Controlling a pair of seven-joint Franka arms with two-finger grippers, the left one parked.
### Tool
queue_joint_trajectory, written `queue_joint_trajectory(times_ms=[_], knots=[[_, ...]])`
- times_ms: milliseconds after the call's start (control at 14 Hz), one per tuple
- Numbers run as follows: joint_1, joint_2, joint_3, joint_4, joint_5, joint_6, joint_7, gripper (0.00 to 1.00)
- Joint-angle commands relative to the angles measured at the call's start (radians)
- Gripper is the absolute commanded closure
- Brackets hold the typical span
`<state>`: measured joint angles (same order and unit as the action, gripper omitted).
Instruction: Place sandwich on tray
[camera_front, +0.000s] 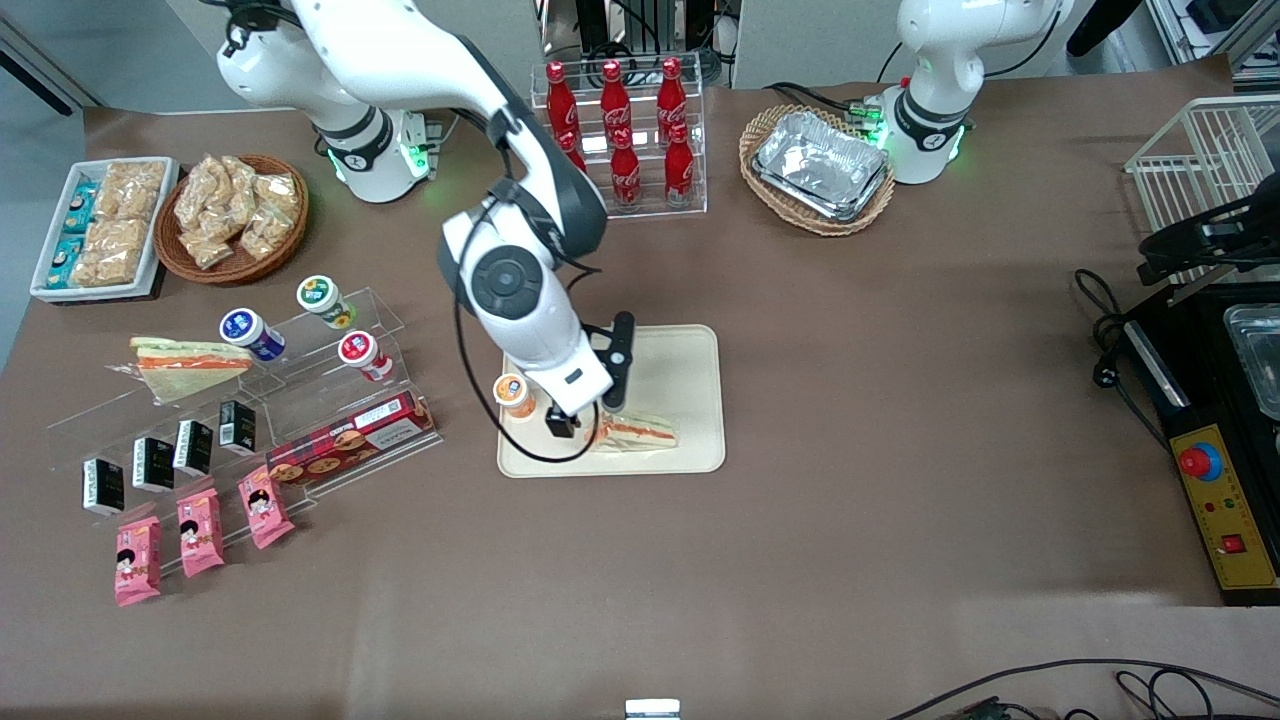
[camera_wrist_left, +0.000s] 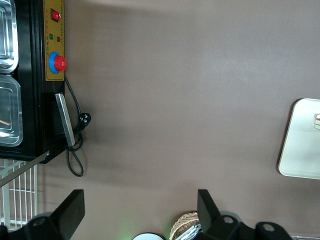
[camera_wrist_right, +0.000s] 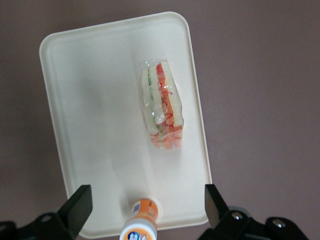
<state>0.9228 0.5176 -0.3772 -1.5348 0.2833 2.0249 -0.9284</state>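
sandwich (camera_wrist_right: 161, 105) lies flat on the tray (camera_wrist_right: 95, 100), in the part nearest the front camera, touching nothing else; gripper (camera_front: 578, 425) hangs above the tray, fingers (camera_wrist_right: 80, 207) spread wide and released, nothing between them. Orange-capped bottle (camera_wrist_right: 141, 225) stands on the tray rim at about 9 o'clock from the sandwich in the front view. Placement looks done. Risk: the lifting arm could clip the bottle just beside it and tip it onto the tabletop (camera_front: 850, 400), or the clear wrap could snag a finger and drag the wedge toward the rim
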Motion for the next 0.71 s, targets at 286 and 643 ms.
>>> queue_joint_trajectory(times_ms=[286, 643], knots=[[-0.036, -0.197, -0.031, -0.005, 0.022, -0.198, 0.049, 0.00], [-0.053, -0.313, -0.031, -0.005, 0.022, -0.297, 0.269, 0.00]])
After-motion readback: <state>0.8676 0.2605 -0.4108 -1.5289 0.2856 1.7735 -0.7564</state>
